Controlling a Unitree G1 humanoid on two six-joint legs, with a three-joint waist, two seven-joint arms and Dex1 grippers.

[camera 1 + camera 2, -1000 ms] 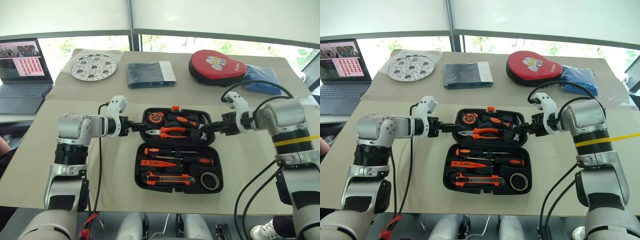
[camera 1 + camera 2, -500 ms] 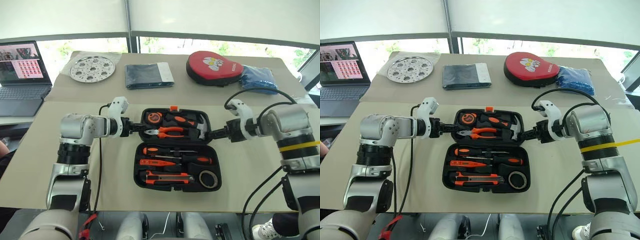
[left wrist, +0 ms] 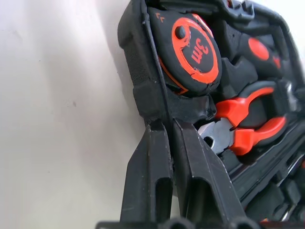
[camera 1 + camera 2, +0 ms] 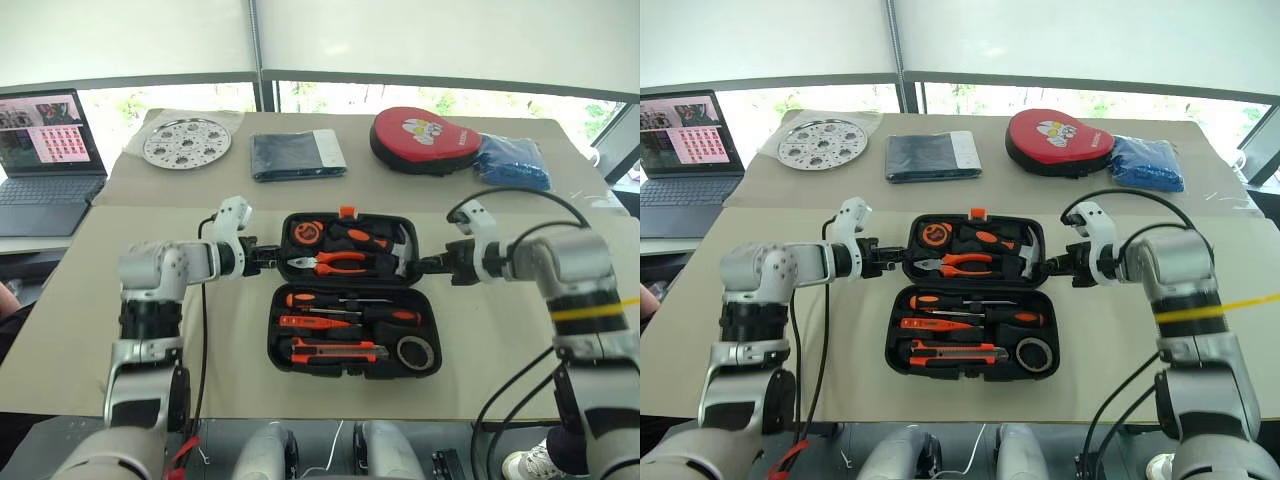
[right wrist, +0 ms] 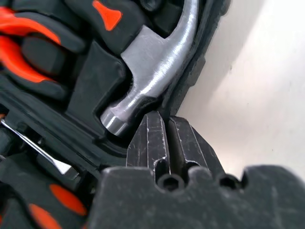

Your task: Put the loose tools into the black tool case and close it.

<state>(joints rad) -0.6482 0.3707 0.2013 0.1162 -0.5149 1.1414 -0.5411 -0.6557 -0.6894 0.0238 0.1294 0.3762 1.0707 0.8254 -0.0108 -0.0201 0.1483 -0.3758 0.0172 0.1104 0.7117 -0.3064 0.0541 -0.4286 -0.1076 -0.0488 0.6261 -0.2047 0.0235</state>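
The black tool case (image 4: 277, 346) lies open and flat on the table. Its near half holds the loose tools: two black-and-orange screwdrivers (image 4: 312, 299), a slim orange screwdriver (image 4: 310, 322), the utility knife (image 4: 335, 352) and the tape roll (image 4: 415, 352). Pliers (image 4: 340, 262), a tape measure (image 3: 190, 52) and a hammer (image 5: 152, 67) sit in the far half. My left gripper (image 4: 268, 258) is shut, its tips against the far half's left rim. At the right rim, beside the hammer head, my right gripper (image 4: 425, 265) is shut too. I cannot tell whether either pinches the rim.
Behind the case lie a round metal plate (image 4: 187, 142), a dark folded cloth (image 4: 295, 155), a red oval pouch (image 4: 425, 140) and a blue bundle (image 4: 512, 160). A laptop (image 4: 45, 150) stands at the far left. The table's front edge runs just below the case.
Both grippers have gone from open to shut at the far half's side rims. The hands drew outward to the rims while the wrists turned a little. The case has not moved.
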